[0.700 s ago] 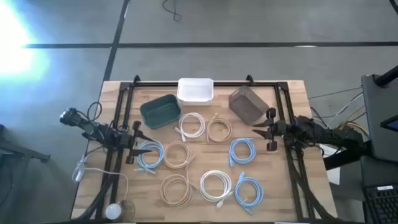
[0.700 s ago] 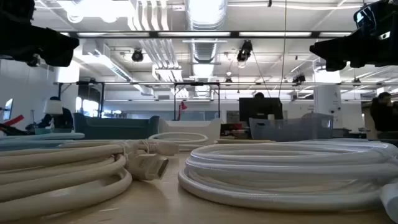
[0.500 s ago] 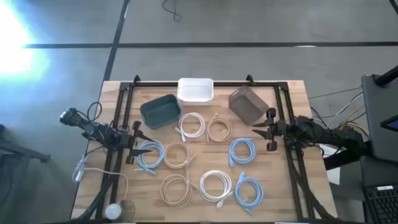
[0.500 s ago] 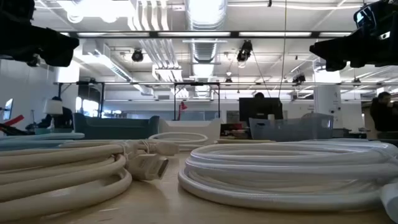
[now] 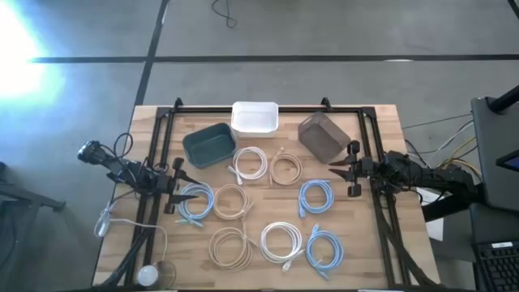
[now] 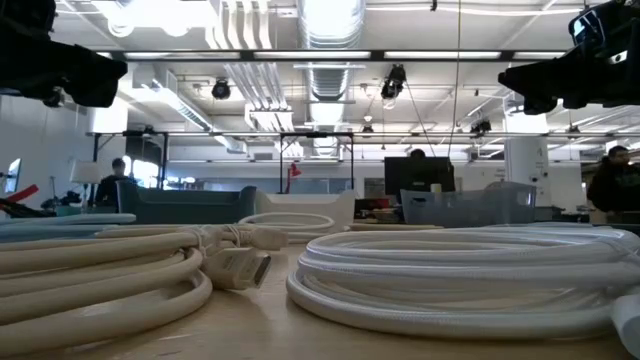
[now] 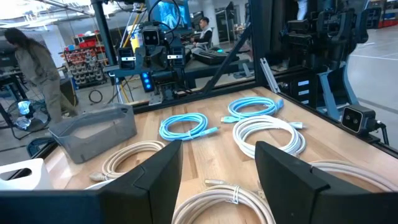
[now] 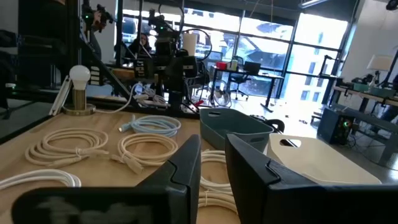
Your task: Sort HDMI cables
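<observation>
Both arms reached in level over the wooden surface from its opposite side edges, held above the wood and pointing toward the middle. The left gripper sat at the left edge, its fingers about half open and holding nothing, just beside a light blue coil. The right gripper was at the right edge, near the brown bin, its fingers parted by a narrow gap and likewise empty. The HDMI cables lay as separate round coils across the middle and front of the surface: a white coil and a tan coil lay in front of the bins, a second tan coil lay just right of the light blue one, and another light blue coil lay nearer the right gripper. Along the front edge lay a third tan coil, a larger white coil and one more light blue coil. At the back stood a dark teal bin, a white bin and the brown bin in a row. A small lamp with a round white bulb and a white cord stood at the left front corner.
</observation>
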You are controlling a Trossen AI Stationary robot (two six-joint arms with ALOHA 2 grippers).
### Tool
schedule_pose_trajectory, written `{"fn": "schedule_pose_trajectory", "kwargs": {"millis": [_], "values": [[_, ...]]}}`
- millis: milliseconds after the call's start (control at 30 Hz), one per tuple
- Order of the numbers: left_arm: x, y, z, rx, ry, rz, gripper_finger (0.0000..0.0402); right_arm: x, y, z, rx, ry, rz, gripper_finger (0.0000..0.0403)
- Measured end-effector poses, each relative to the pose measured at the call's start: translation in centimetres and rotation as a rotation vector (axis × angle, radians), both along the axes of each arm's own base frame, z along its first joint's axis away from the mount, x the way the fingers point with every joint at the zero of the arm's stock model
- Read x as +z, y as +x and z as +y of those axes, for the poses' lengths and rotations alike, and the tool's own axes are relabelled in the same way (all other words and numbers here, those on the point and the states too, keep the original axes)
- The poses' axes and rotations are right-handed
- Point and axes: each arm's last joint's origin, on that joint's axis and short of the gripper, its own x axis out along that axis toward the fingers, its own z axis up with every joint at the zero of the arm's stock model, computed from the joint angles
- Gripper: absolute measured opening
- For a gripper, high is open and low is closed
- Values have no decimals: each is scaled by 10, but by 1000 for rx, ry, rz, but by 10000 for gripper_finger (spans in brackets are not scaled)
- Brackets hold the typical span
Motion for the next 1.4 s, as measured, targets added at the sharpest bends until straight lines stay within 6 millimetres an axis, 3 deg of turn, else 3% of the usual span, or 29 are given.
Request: {"fn": "schedule_pose_trajectory", "kwargs": {"millis": [500, 967, 1400], "values": [[0, 0, 0, -1, 0, 0, 207, 0, 0, 0, 0, 0, 0, 87], [0, 0, 0, 0, 0, 0, 207, 0, 0, 0, 0, 0, 0, 68], [0, 0, 0, 0, 0, 0, 207, 0, 0, 0, 0, 0, 0, 87]]}}
